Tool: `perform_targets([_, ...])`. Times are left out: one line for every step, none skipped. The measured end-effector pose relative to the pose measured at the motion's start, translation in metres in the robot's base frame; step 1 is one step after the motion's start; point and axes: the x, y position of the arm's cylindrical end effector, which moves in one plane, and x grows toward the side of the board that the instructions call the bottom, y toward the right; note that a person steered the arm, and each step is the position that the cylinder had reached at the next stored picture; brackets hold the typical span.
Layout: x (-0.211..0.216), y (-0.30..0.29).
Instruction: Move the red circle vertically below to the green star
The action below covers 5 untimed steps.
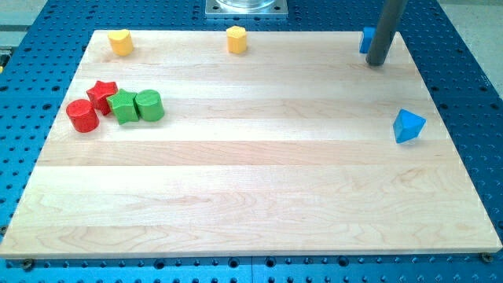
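Note:
The red circle (82,115) lies at the view's left, touching the red star (102,94) above and to its right. The green star (122,106) sits just right of the red circle, between the red star and a green circle (148,105). The four blocks form one tight cluster. My tip (377,63) is at the view's top right, far from the cluster, right next to a blue block (366,40) that the rod partly hides.
A yellow block (119,42) sits at the top left and a yellow hexagon (236,38) at the top middle. A blue triangle-like block (409,126) lies at the right. The wooden board (251,196) rests on a blue perforated table.

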Motion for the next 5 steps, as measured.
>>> perform_targets([0.0, 0.0])
perform_targets([0.026, -0.067])
perform_targets([0.055, -0.089])
perform_targets([0.094, -0.143])
perform_targets([0.101, -0.15])
